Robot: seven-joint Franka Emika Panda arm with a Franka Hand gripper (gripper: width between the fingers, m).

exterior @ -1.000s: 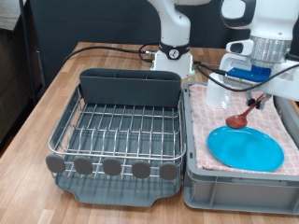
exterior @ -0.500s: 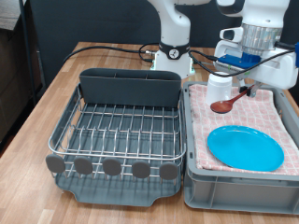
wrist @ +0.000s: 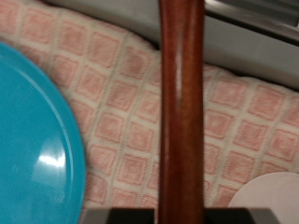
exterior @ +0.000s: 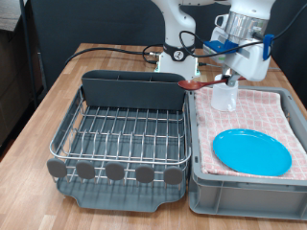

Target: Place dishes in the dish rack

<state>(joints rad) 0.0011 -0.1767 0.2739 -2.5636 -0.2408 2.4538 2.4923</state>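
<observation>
We grip the wooden spoon point(exterior: 203, 82) in our clenched pincer point(exterior: 233, 69), its bowl hanging over the wall between tub point(exterior: 245, 182) and dish rack point(exterior: 120, 134). Plate point(exterior: 251, 150) and cup point(exterior: 224, 93) sit in the tub. The long handle could swing and strike the cup, we judge.

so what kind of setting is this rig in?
Probably a lab bench staged as a kitchen dish station: the arm's base is clamped to a wooden table, with a dish rack beside a cloth-lined tub and loose cables.
</observation>
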